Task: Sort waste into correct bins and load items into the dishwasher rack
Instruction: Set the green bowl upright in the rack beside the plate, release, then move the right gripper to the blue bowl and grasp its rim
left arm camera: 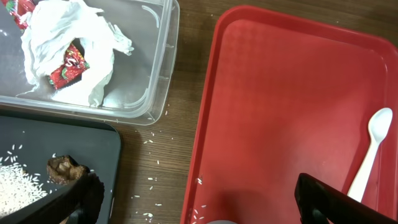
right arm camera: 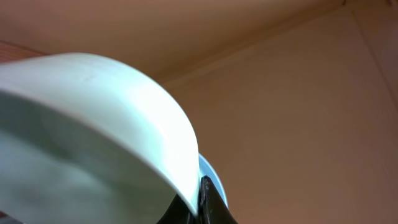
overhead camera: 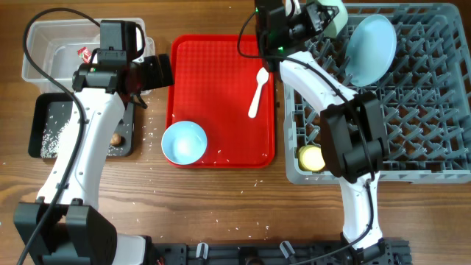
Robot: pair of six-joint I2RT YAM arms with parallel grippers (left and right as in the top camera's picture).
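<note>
Right gripper is pinching the rim of a bowl over the rack's back corner beside the plate, and it looks light, stiff and slick, so I'd say grip the rim, while the left gripper hangs spread and empty.

Robot lab bench, wood table, two cabled arms, staged dish rack, red tray

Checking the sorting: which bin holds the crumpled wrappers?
The clear plastic tub, not the black tray, which holds rice grains and a brown lump.
</note>
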